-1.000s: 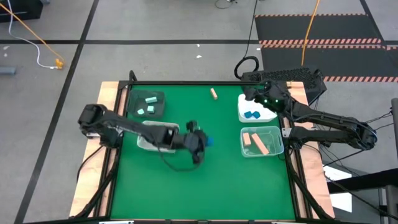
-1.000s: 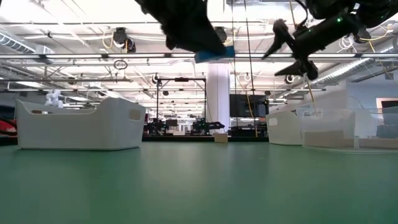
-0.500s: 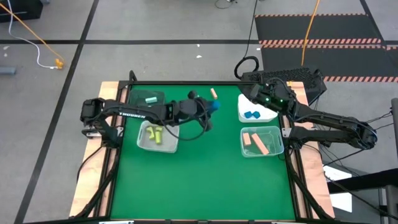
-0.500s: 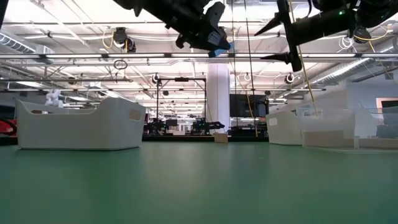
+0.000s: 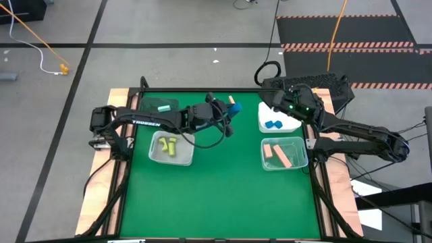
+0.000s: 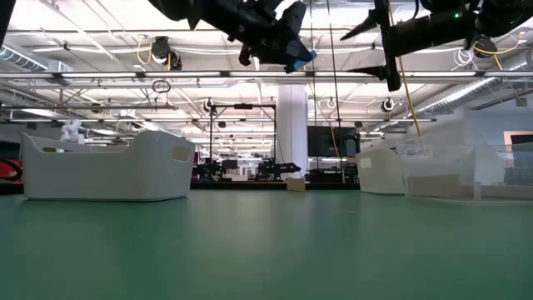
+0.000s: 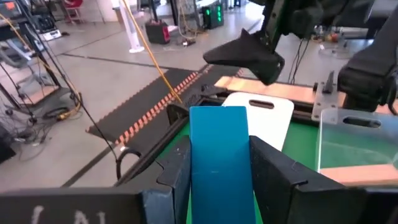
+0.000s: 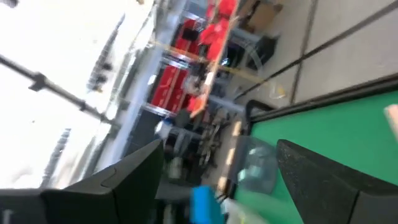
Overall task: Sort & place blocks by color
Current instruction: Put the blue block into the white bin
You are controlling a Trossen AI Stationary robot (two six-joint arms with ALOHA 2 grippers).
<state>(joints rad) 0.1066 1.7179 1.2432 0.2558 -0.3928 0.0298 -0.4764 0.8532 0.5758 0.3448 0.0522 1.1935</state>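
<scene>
Green felt covers the table (image 5: 223,189), and four bins sit on it: a dark grey bin (image 5: 159,108) at the far left, a light grey bin (image 5: 170,148) nearer on that side, a white bin (image 5: 275,118) at the far right and a clear bin (image 5: 283,154) in front of it.

The left arm reaches across the far half of the table. Its left gripper (image 5: 231,111) hangs high above the felt, fingers pinching a blue block (image 7: 219,158) between them. In the left wrist view the block's long axis runs out along the fingers, and the white bin lies straight ahead past its tip. That is the relation that counts: judging by colour, this block belongs in the white bin, to the right of the left gripper and at about the same depth of the table.

The right gripper (image 5: 282,101) hovers over the white bin's far edge with its fingers spread and nothing between them, so it sits close to the likely drop spot and could get in the way.

Counted from the high view:
- two tan-orange bars (image 5: 279,154) in the right clear bin
- one loose tan-orange block (image 5: 231,100) on the felt just beyond the left gripper
- two yellow-green blocks (image 5: 168,145) in the light grey bin
- two blue blocks (image 5: 273,124) in the white bin
- one mint green block (image 5: 164,107) showing in the dark grey bin, the arm hiding part of it
</scene>
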